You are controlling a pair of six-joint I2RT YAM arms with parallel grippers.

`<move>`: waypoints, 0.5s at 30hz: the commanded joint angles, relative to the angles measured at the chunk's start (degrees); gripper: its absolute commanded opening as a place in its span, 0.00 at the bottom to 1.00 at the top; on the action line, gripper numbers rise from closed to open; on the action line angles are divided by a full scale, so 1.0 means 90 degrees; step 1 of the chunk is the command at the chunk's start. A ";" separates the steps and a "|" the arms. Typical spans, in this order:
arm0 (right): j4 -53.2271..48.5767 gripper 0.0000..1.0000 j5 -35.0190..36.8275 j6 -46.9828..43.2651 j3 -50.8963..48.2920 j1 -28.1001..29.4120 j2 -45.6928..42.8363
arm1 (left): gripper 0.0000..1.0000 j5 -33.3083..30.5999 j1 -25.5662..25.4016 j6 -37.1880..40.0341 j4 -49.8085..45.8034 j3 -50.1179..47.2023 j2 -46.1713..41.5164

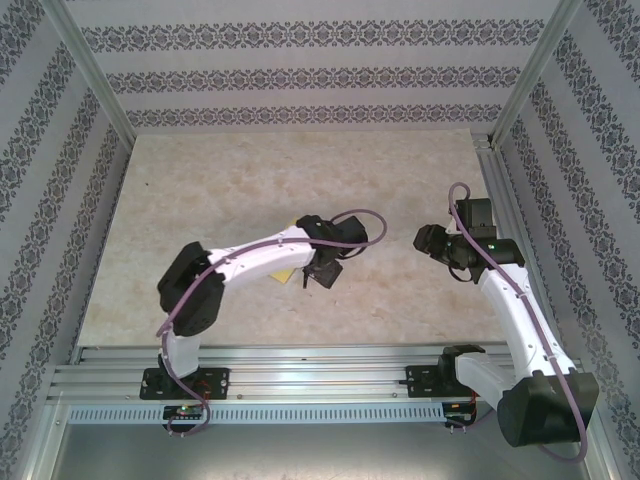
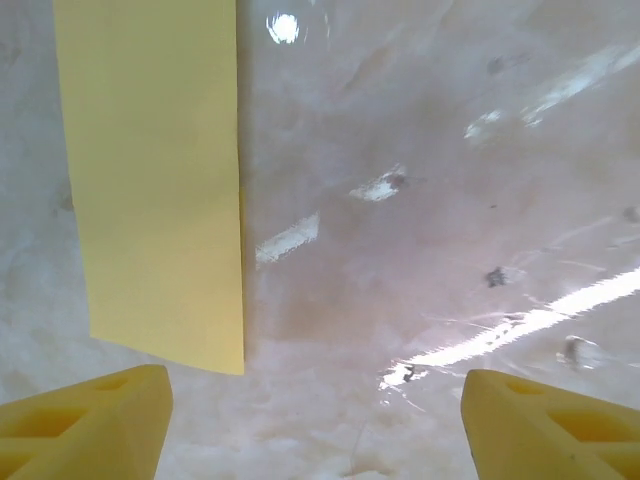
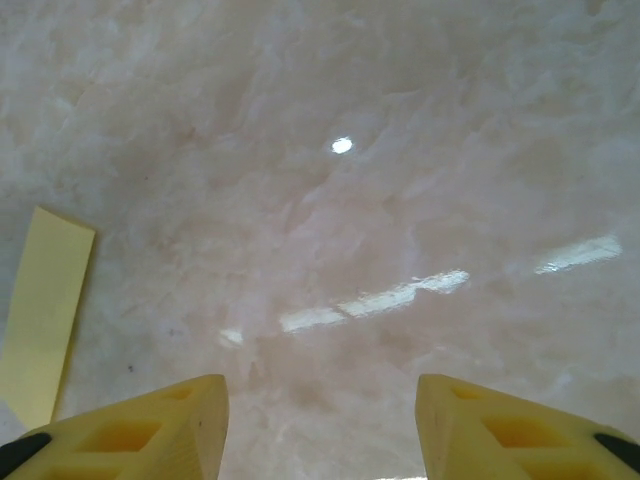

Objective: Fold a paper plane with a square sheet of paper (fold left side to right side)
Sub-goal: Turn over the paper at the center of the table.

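L pincer (image 2: 315, 400) wide, nothing btwn fingers; yellow paper (image 2: 160, 180), a narrow rectangle, lies flat on marble table (image 2: 430, 250) at its 11 o'clock, not touching. R pincer (image 3: 320, 395) wide, empty; paper at its 9 o'clock.

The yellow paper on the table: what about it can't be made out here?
Top external view: the left arm covers most of the thin mustard-yellow paper sheet, so its outline is hidden.
Left wrist view: the top edge cuts the sheet off.
Right wrist view: the left edge cuts it off.
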 commanded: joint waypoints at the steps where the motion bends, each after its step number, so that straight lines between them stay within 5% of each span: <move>1: 0.0753 0.50 -0.0963 0.0372 -0.0116 0.0044 0.0084 | 0.79 0.1102 0.0597 -0.0018 0.1025 -0.0840 -0.1018; 7: 0.2188 0.49 -0.1250 0.1354 -0.0228 0.1355 0.0959 | 0.85 0.2395 0.1977 -0.0493 0.2375 -0.2801 -0.3010; 15: 0.4687 0.36 -0.1620 0.2694 0.0770 0.3262 0.3687 | 0.89 0.3957 0.3625 -0.1180 0.3600 -0.4571 -0.4504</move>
